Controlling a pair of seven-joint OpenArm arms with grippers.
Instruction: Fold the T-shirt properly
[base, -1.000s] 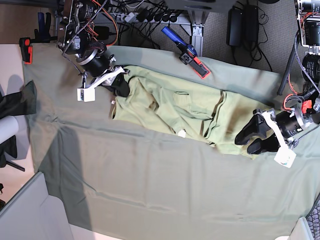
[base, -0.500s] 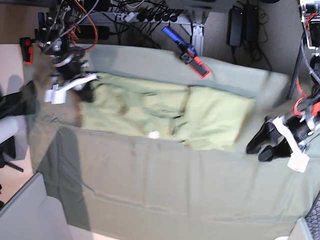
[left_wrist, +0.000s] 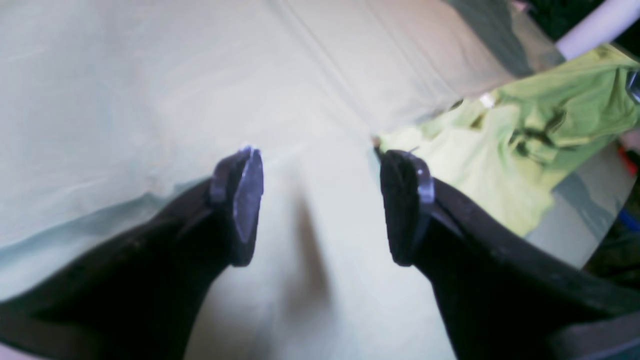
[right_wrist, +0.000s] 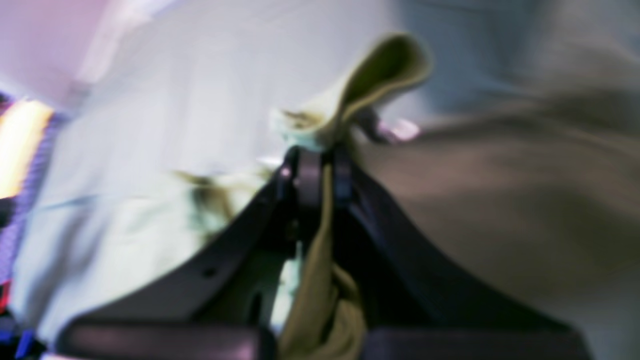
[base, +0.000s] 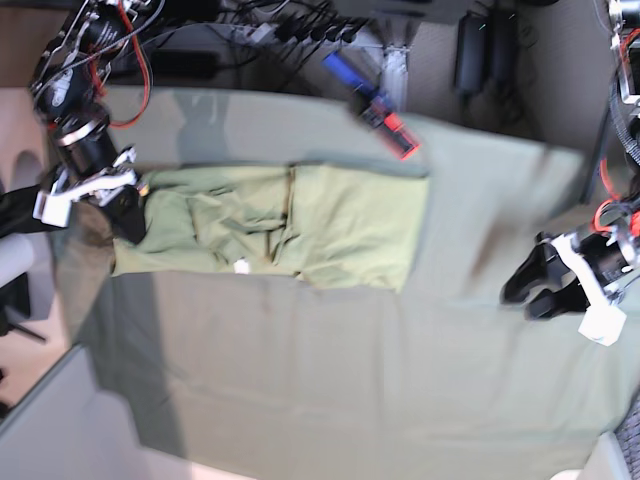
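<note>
Right gripper (base: 128, 200) is clamped on the T-shirt (base: 300, 225) at its nine o'clock end; the shirt's long axis runs nine to three across the table cloth (base: 330, 370); left gripper (base: 530, 290), jaws apart, holds nothing, well off at three o'clock.

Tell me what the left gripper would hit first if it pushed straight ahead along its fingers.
Most likely the bare table cloth. The left gripper is open and empty, and cloth fills the gap ahead of it. The T-shirt lies off to one side, probably outside that line, though depth is unclear.
</note>
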